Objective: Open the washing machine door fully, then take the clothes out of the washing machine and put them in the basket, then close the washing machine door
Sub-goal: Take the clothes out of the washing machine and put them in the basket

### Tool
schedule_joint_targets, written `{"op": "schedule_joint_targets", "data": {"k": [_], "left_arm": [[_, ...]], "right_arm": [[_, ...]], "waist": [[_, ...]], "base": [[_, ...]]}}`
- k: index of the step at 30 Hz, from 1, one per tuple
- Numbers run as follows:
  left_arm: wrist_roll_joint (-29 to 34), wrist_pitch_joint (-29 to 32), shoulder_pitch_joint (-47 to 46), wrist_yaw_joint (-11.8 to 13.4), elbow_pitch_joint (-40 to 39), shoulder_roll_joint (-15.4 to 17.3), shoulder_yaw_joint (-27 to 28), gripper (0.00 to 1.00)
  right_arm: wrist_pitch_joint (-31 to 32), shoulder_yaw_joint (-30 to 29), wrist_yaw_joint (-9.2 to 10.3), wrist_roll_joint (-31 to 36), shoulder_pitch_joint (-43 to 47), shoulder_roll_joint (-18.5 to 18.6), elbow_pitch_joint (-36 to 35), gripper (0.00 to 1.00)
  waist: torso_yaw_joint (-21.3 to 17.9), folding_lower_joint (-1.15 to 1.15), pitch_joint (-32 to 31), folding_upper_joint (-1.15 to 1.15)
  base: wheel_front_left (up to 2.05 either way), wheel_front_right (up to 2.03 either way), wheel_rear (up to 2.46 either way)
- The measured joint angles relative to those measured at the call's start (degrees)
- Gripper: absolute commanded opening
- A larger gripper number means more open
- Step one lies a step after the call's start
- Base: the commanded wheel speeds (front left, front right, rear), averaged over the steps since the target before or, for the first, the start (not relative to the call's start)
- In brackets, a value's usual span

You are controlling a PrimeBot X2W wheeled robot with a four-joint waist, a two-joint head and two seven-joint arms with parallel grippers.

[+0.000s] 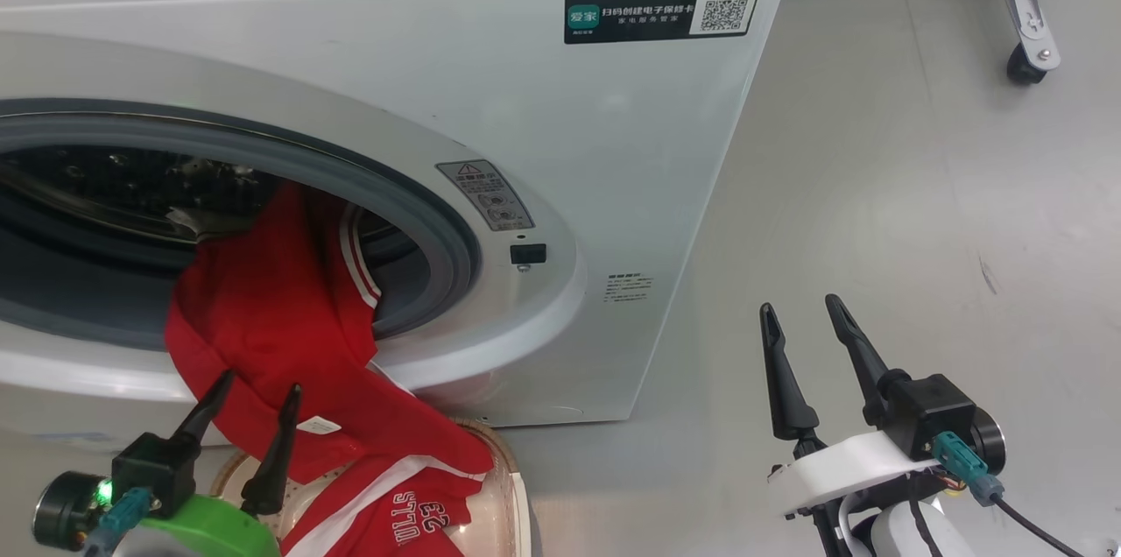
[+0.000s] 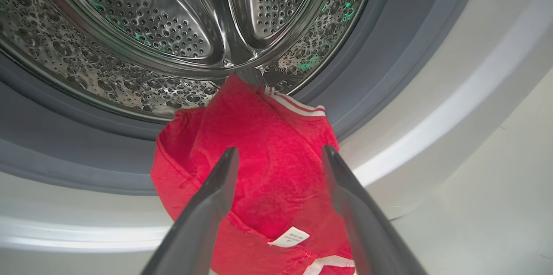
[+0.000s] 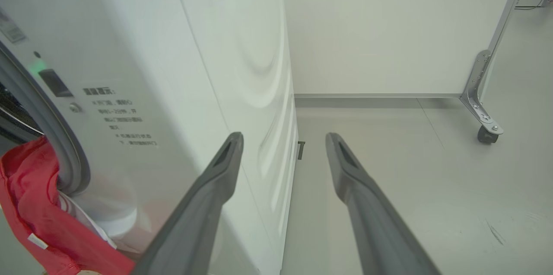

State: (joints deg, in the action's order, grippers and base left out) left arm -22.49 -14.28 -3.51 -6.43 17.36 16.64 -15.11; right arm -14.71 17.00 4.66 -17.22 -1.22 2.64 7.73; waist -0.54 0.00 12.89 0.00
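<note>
Where your left gripper point(image 1: 263, 380) hung lowest and nearest, its two dark fingers stood well apart and clamped nothing, their tips right at the red fold of the clothes point(image 1: 271, 303); whether they touched it could not be told. From the left wrist you looked between those spread fingers straight onto the red cloth and its small white tag point(image 2: 288, 237). Your right gripper point(image 1: 799, 303) was off to the right over bare floor point(image 1: 876, 215), its jaws likewise parted and empty, well apart from the garments. Just below the left fingers sat the basket point(image 1: 515, 487), its cream rim showing at the foot of the washing machine point(image 1: 613, 189). The red jersey trailed out of the machine's mouth, over the grey rubber ring point(image 1: 442, 233), and down into the basket, where white "23" lettering lay face up. Its upper end lay inside, on the lip of the steel drum point(image 2: 129, 28). Beyond, you had the black latch slot point(image 1: 528, 254) beside the ring, and higher up the black QR sticker point(image 1: 661, 12). Farthest off, a caster wheel point(image 1: 1020, 66) stood on the floor past the machine's right side
</note>
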Motion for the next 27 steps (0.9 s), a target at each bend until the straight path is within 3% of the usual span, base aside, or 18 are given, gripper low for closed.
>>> {"op": "schedule_joint_targets", "data": {"k": [10, 27], "left_arm": [[0.0, 0.3, -7.7, -0.4, 6.4, 0.8, -1.8, 1.00], [-1.1, 9.8, -23.1, -0.5, 17.1, 2.1, -0.3, 1.00]], "right_arm": [[0.0, 1.4, 0.11, -0.3, -1.3, 0.0, -0.6, 1.00], [0.0, 3.8, 1.12, -1.2, -3.7, 0.0, -1.7, 1.00]], "waist": [[-2.0, 0.00, 2.8, 0.00], [-6.5, 0.00, 7.4, 0.00]], "base": [[0.00, 0.00, 0.00], [0.00, 0.00, 0.00]]}}
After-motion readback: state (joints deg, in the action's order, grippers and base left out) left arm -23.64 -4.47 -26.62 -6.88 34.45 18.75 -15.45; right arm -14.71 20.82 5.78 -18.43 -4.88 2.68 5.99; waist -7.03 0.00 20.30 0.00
